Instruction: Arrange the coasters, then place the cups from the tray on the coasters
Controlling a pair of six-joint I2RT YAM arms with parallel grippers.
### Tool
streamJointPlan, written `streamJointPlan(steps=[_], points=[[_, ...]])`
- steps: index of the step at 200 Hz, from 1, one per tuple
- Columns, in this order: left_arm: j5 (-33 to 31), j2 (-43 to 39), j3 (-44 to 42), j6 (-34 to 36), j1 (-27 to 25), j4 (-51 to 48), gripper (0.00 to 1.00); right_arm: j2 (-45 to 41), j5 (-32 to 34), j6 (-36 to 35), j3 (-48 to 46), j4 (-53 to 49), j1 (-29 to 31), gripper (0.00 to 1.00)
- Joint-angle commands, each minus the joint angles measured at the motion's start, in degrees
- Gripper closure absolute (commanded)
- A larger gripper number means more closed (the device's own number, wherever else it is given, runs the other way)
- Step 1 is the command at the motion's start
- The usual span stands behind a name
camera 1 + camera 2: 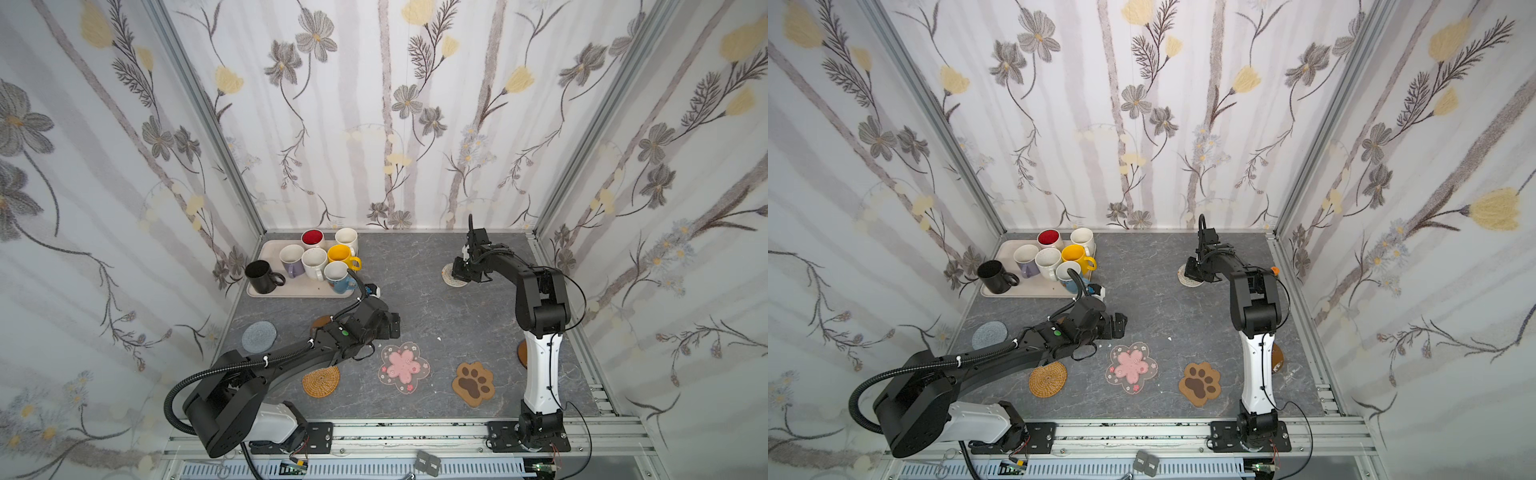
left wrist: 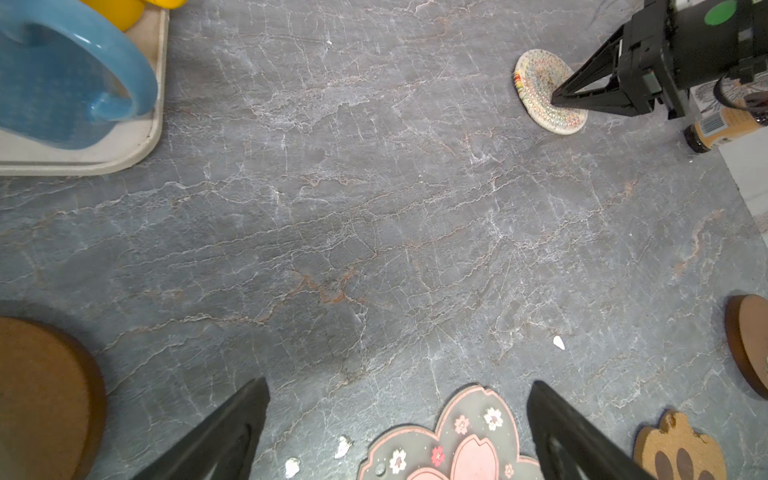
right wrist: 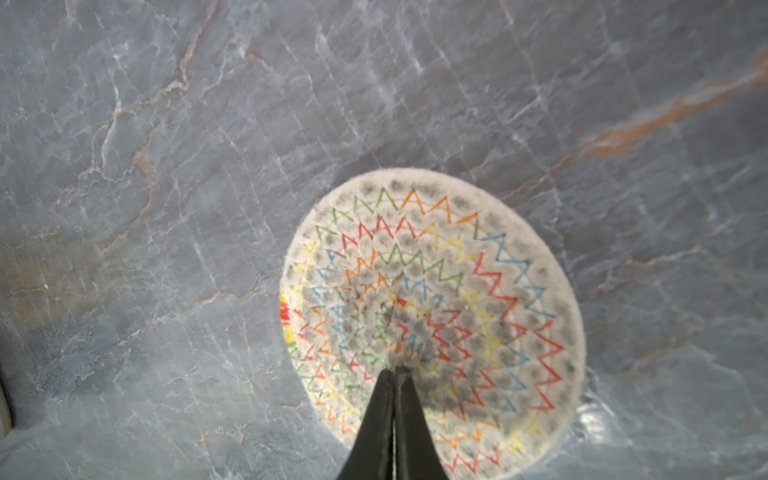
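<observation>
Pinched tight, my right gripper (image 3: 394,374) presses its tips on the white woven coaster (image 3: 436,270), holding nothing; that coaster sits far back, well apart from the blossom coaster (image 1: 403,368). I'd drag slowly, pressing down evenly. My left gripper (image 2: 399,382) hovers wide open, empty.
</observation>
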Motion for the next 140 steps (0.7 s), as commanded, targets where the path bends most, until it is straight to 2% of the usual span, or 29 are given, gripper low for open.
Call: streamJointPlan(steps=[1,88,140], points=[[-0.1,1.1,1.0,-0.6,0.0,1.1,0.0,1.4,-2.0,-0.4,2.1,-0.9,-0.5,0.92],[0.4,4.0,2.8,-0.7,-0.2,0.7,0.0,6.6,-8.4,1.5,10.9,-0.3,-4.4,0.96],[-0.1,3.4,3.9,0.3,-0.2,-1.5,0.0,9.9,-9.6,2.6,16.6,-1.0,-5.2,0.94]])
